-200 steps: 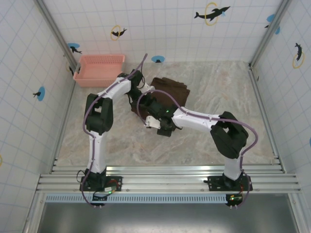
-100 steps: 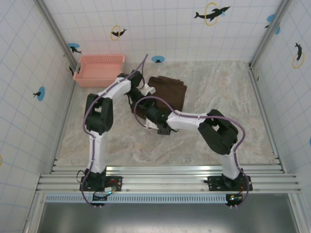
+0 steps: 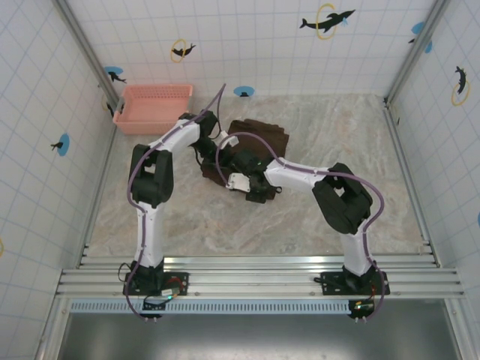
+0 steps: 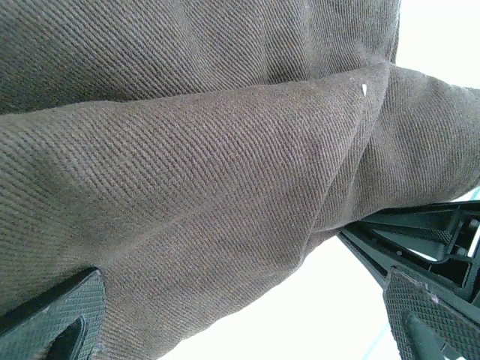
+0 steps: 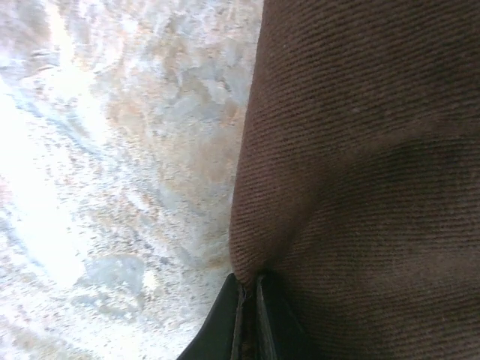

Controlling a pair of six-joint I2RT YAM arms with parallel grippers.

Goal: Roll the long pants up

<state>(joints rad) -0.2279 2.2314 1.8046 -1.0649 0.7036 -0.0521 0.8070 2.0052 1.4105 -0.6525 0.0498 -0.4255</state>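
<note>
The top view takes in the whole cell: one pink basket [image 3: 154, 107] at the far left corner of the bench [image 3: 337, 142], one pair of brown pants [image 3: 266, 136] bunched in a heap in the middle of the far half, just right of the basket but apart from it, and two arms. Both arms reach to the heap. The left arm rises from its base, bends at the elbow and angles right, so that the left tool [image 3: 214, 145] sits over the heap's far-left edge. The right arm folds sharply at its elbow and stretches left across the bench, putting the right tool [image 3: 223, 175] at the near edge of the heap. From above, the cloth and the wrists hide how either tool's jaws stand.

The wrist views supply that. In the left wrist view the left tool [image 4: 247, 300] stands wide apart, its two ribbed pads [image 4: 431, 315] at the lower corners, with a thick ridge of pants [image 4: 187, 150] running across between them and pale bench below. In the right wrist view the right tool [image 5: 247, 319] has its two fingers pressed together, nipping a small fold at the edge of the pants [image 5: 360, 150], with marbled bench [image 5: 112, 150] to the left.
</note>
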